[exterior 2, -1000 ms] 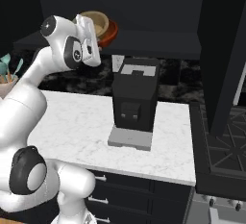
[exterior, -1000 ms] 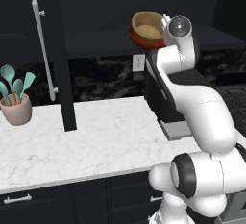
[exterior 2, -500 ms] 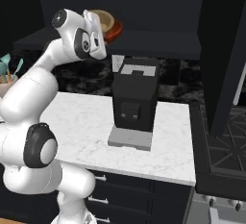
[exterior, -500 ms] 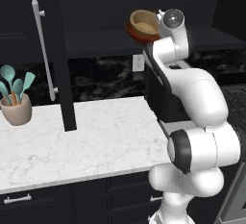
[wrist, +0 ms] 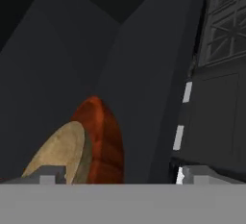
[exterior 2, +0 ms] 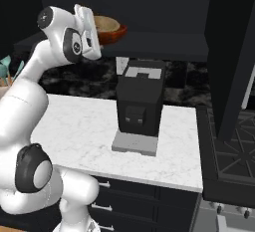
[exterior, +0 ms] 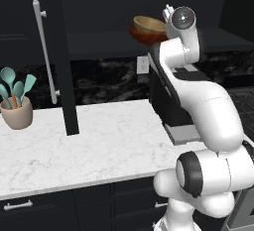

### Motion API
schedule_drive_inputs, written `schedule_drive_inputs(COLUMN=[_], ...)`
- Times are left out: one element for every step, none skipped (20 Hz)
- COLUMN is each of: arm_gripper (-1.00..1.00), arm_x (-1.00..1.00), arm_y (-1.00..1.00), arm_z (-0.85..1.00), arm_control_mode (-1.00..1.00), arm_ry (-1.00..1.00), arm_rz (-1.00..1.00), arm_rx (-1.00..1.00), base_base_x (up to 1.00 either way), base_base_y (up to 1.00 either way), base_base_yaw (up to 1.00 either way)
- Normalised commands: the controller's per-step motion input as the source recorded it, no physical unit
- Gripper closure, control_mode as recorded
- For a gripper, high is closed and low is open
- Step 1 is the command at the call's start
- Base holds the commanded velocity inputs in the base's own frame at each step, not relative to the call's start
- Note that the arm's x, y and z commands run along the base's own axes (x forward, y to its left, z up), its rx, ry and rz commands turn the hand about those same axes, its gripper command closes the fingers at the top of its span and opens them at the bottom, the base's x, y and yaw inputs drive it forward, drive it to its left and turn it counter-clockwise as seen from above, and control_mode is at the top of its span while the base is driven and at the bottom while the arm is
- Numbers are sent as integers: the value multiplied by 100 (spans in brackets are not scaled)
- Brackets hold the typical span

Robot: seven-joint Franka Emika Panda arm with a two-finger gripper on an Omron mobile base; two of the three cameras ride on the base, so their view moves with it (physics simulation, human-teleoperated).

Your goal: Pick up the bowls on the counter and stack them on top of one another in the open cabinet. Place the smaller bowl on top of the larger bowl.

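**Desk:** Beige and teal on the far left, what is that?

**Photographer:** Beige utensil holder with teal spatulas (exterior: 16,107), standing on the white marble-look counter with faint grey veining (exterior: 99,145). Just right of it hangs the black upper cabinet's tall door with its long silver bar handle (exterior: 43,51).

**Desk:** And the bowls?

**Photographer:** Both sit high up on the dark shelf of the open cabinet (exterior 2: 164,44). The small light tan wooden bowl (exterior: 149,25) nests inside the wide, shallow, glossy reddish-brown bowl (exterior: 144,37), smaller on larger. The hand view puts the pair close in front of the hand, tan face against the red-brown rim.

**Desk:** Is the claw gripping anything?

**Photographer:** The two-finger gripper (exterior: 167,13) sits right beside the stack, but I cannot tell whether its fingers are parted or pinched on the tan rim.

**Desk:** Further right?

**Photographer:** A black boxy coffee machine (exterior 2: 140,104) on the counter, below the raised arm.

**Desk:** So which step is this?

**Photographer:** By my reading, the final placement. The next move calls for loosening any hold and drawing straight back, without dragging the stack off the shelf edge.
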Motion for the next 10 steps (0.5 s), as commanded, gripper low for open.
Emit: schedule_drive_inputs(arm_gripper=[-100,-100,-100,-100,-100,-100,-100,-100,-100,-100], arm_x=[-100,-100,-100,-100,-100,-100,-100,-100,-100,-100], arm_y=[26,24,21,11,6,13,21,22,19,39], arm_z=[0,0,0,-4,-6,-14,-20,-19,-17,-26], arm_control_mode=[-100,-100,-100,-100,-100,-100,-100,-100,-100,-100], arm_ry=[-23,-24,-23,-22,-21,-15,-10,-5,-2,0], arm_rz=[0,0,0,0,0,0,0,0,0,0], arm_rx=[0,0,0,0,0,0,0,0,0,0], base_base_x=[0,0,0,0,0,0,0,0,0,0], base_base_y=[0,0,0,0,0,0,0,0,0,0], base_base_yaw=[0,0,0,0,0,0,0,0,0,0])
